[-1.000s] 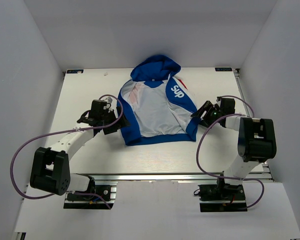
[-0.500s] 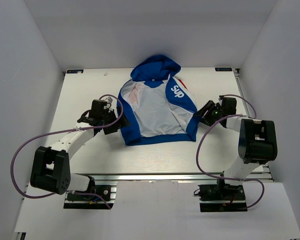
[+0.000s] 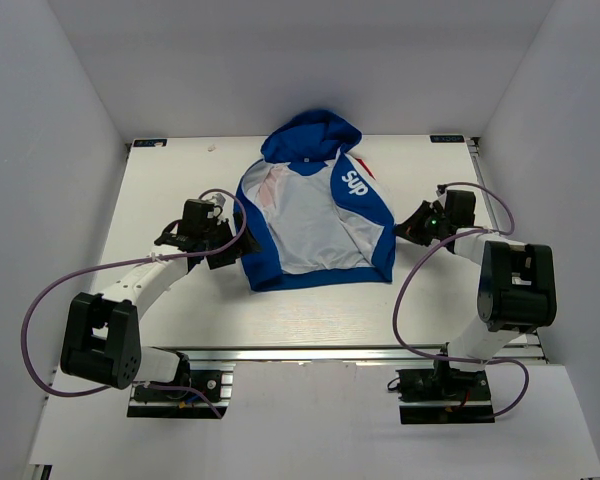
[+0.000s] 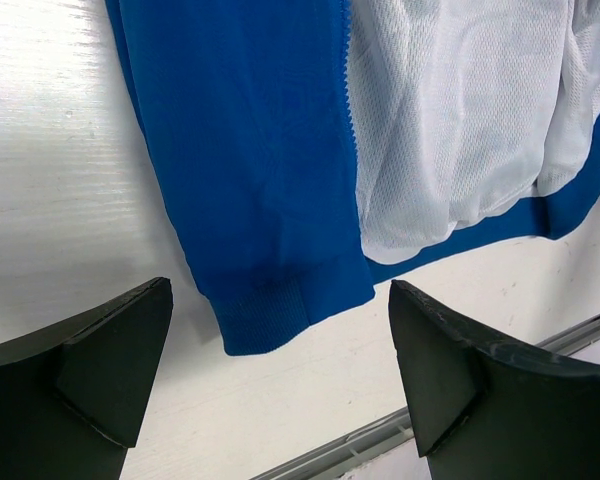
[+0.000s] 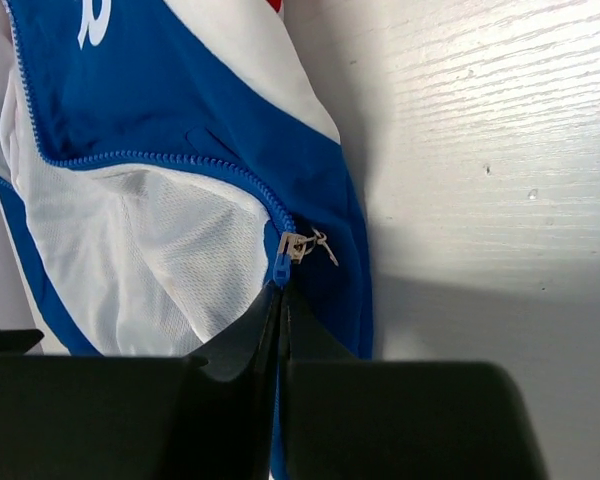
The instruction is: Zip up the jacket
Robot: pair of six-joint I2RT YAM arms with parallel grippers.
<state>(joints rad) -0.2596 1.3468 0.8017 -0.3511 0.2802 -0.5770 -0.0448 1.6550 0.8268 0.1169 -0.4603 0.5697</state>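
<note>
Jacket lies on its back on the white table, around the middle, with the blue hood toward the far edge and the hem toward the arms. The front is open, so the white mesh lining shows. The flap with the white letters is folded over on the right side.

The left gripper stands low at the left lower corner of the jacket, just beside the blue side. In the left wrist view the left gripper has its two black fingers wide apart, and they hold nothing. The blue ribbed corner of the jacket reaches down into the space between them but touches neither finger. To the right of the blue part run the zipper teeth, and then the lining.

The right gripper is at the right edge of the jacket, near the lower end of the front flap. In the right wrist view its fingers are pressed together and only a thin slit stays between them. The tips of the right gripper meet the jacket directly under the blue zipper slider, where the row of teeth ends. A narrow blue strip shows in the slit, so the fingers seem to pinch the edge of the cloth there. The small silver pull tab lies free just to the right of the slider, on the blue cloth.
</note>
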